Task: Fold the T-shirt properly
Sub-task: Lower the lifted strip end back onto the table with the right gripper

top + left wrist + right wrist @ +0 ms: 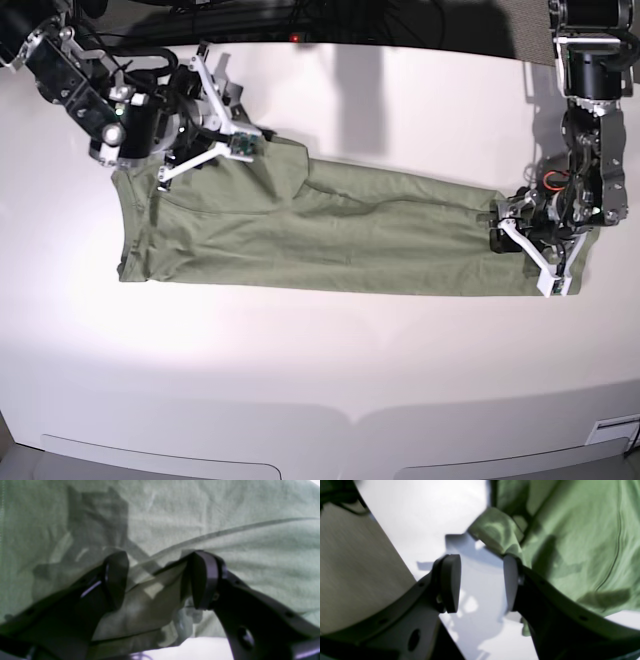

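The sage-green T-shirt lies on the white table as a long horizontal band. My left gripper is at the band's right end. In the left wrist view the left gripper is open, and a fold of T-shirt lies between its fingers. My right gripper hovers at the band's upper left corner. Seen from the right wrist, the right gripper is open over bare table, and a bunched corner of the T-shirt sits just beyond its right finger.
Bare white table stretches in front of and behind the shirt. A blurred beige surface fills the left of the right wrist view. The table's front edge curves across the bottom, and dark cables run along the back.
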Controlling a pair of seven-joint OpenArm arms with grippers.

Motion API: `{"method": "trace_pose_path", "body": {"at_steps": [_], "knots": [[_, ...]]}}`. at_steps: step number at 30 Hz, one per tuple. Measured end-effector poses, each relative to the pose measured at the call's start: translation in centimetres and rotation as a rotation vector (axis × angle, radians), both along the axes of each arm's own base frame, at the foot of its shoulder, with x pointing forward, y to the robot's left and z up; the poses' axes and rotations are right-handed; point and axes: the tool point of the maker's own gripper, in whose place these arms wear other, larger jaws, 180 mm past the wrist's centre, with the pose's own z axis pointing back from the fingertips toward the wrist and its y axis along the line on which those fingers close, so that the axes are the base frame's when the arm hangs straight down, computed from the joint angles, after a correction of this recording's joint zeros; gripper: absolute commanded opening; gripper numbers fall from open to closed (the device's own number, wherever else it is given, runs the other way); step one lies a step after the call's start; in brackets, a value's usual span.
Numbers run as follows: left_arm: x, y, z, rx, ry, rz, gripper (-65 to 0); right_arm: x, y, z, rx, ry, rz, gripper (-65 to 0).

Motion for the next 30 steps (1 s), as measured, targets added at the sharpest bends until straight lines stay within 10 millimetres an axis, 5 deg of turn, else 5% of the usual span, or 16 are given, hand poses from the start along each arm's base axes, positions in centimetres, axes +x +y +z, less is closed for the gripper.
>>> {"method": "trace_pose_path", "body": {"at_steps": [10, 14, 18, 30], "knots": [[0.0, 0.0, 0.0, -0.002, 0.001, 0.000, -26.3, 3.2, 0.3, 1.3, -0.021, -0.090, 0.041, -37.2], [0.0, 0.0, 0.0, -0.001, 0.000, 0.001, -26.4, 2.9, 0.3, 1.2, -0.020, -0.081, 0.041, -37.7], [0.0, 0.0, 0.0, -0.001, 0.001, 0.000, -26.3, 2.9, 0.2, 1.2, -0.021, -0.082, 0.041, -48.6], [0.0, 0.0, 0.0, -0.001, 0.001, 0.001, -26.4, 2.9, 0.3, 1.2, -0.019, -0.082, 0.041, -57.9]]}}
